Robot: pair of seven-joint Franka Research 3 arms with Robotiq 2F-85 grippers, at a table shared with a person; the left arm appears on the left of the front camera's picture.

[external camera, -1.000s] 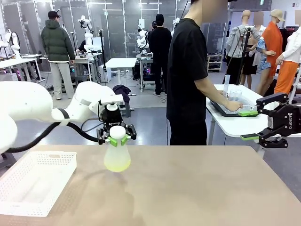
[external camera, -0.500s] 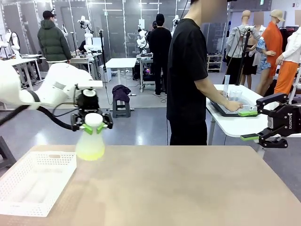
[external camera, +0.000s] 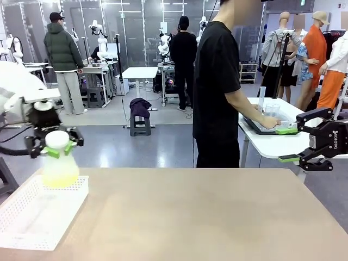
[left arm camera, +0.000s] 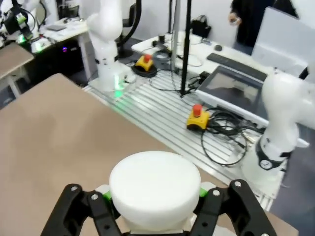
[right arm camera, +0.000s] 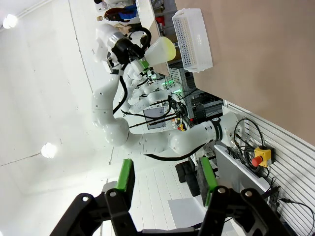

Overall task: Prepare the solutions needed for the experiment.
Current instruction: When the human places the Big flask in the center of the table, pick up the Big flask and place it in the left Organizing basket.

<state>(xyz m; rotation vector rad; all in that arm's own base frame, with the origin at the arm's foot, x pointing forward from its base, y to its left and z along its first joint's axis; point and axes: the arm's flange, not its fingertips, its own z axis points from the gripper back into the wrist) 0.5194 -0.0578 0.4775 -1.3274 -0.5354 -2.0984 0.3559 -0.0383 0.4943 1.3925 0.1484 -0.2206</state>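
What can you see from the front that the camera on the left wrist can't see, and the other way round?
The front view alone shows the yellow-green liquid inside the bottle, the white basket below it, the person and the open right gripper. The left wrist view alone looks at a slant on the bottle's round white cap and the yellow boxes with red buttons. Both show the left gripper shut on the bottle, and the brown table.

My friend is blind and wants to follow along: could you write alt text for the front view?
The left gripper holds a capped flask of pale yellow-green liquid above a white perforated tray at the table's left end. The right gripper hangs open beyond the right edge, near a person in black.
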